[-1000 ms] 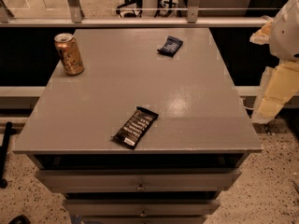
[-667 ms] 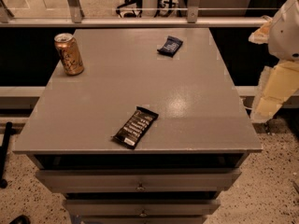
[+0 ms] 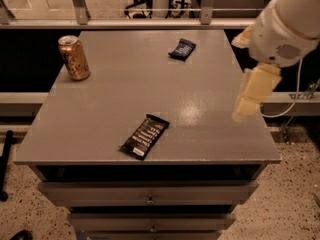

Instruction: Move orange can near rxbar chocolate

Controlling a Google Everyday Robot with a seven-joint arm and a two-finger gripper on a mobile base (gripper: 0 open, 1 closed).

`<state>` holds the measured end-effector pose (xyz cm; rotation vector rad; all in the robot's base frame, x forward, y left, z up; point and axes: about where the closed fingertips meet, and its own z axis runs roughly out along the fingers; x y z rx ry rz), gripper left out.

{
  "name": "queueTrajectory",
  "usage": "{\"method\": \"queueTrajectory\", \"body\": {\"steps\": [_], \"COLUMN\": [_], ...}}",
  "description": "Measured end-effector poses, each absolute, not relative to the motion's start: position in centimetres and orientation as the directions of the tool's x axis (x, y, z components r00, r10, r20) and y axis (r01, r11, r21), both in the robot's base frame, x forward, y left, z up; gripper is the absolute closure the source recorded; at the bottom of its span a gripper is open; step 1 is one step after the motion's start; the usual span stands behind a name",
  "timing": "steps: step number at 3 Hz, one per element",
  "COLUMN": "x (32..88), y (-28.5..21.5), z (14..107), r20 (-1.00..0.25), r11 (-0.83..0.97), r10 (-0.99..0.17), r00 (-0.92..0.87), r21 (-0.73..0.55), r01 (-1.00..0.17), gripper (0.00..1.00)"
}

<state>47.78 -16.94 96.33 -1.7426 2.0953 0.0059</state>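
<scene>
The gripper (image 3: 243, 111) is swinging in from the right. It is now hovering over the desk's (image 3: 125, 99) right edge.

Grey table (image 3: 125, 91) carries orange can (image 3: 74, 58) upright at far left, rxbar chocolate (image 3: 144, 136) flat near front edge, dark blue packet (image 3: 182, 49) at far side. Gripper (image 3: 242, 111) hangs over right edge.

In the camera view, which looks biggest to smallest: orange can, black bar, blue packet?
1-2. rxbar chocolate and orange can: about alike, bar nearer.
3. blue packet.
The gripper hangs over the table, right side.
</scene>
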Motion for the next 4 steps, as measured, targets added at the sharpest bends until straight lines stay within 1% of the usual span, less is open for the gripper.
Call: {"method": "queueTrajectory", "body": {"steps": [1, 2, 3, 4], "x": [53.6, 56.6, 56.7, 58.3], "y": [-8.1, -2.3, -2.3, -1.0], "z": [94.2, 93.9, 93.9, 93.7], "r20": [-0.481, -0.57, -0.572, -0.634], "r11": [0.154, 0.131, 0.131, 0.134], "r10": [-0.876, -0.821, -0.82, -0.772], "r00": [-0.022, 0.028, 0.029, 0.051], "r21": [-0.237, -0.235, -0.235, -0.24], "r01": [-0.959, -0.963, -0.963, -0.961], "gripper": [0.0, 0.0, 0.0, 0.0]}}
